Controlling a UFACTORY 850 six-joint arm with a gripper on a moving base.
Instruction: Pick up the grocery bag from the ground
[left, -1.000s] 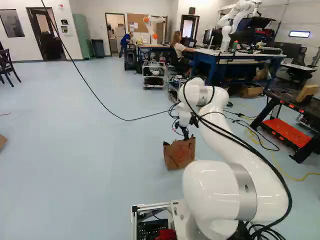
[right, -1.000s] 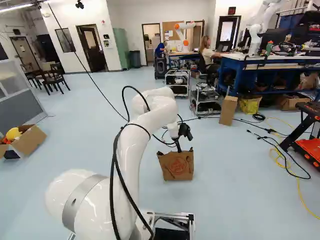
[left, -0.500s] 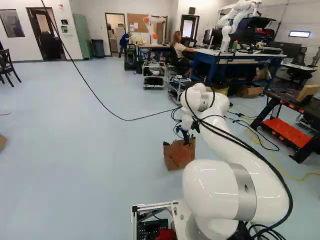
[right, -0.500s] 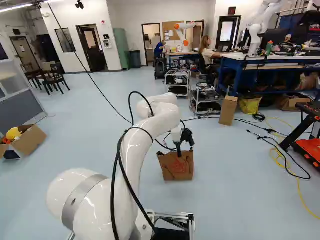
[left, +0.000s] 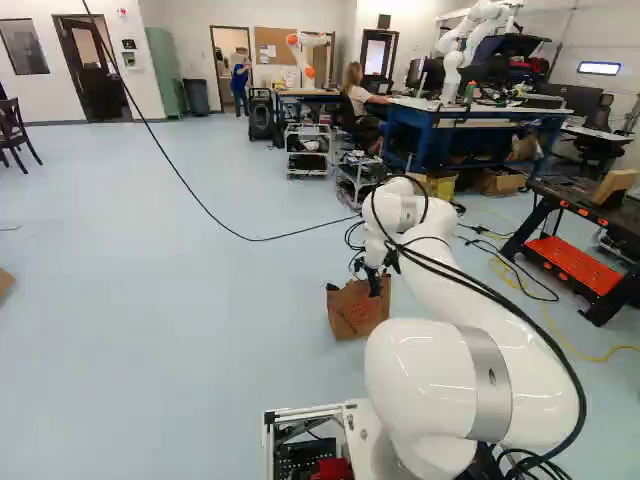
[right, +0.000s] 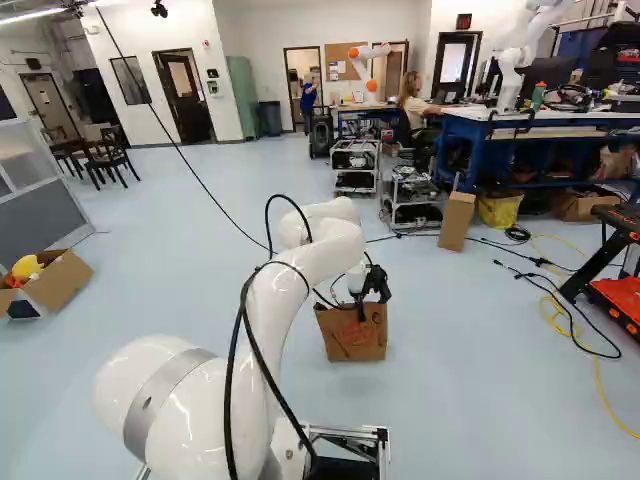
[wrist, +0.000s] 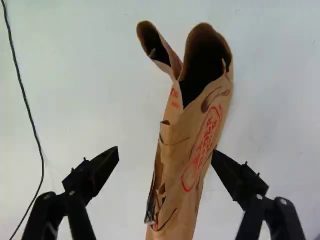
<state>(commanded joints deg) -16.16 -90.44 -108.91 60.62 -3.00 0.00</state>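
Note:
The black gripper (right: 371, 294) is over the top of the brown paper grocery bag (right: 354, 336) in the right base view. That bag (left: 355, 312) stands upright on the floor. Seen from the wrist, the gripper (wrist: 165, 154) has its fingers wide apart. Between them runs the crumpled top of the bag (wrist: 192, 135), nearer to one finger and with a gap to the other. Its mouth gapes ahead of the gripper. The orange pads are hidden.
A cardboard box (right: 58, 280) with a yellow item lies at the left of the right base view. A black cable (left: 250, 239) crosses the floor. At the right stands a black and orange workbench (left: 580, 262). Another robot (left: 465, 45) is on the blue table (left: 430, 130).
My arm has shifted and lowered a little toward the near side, bringing the gripper across the bag's top. The bag has not moved. The base has stayed put.

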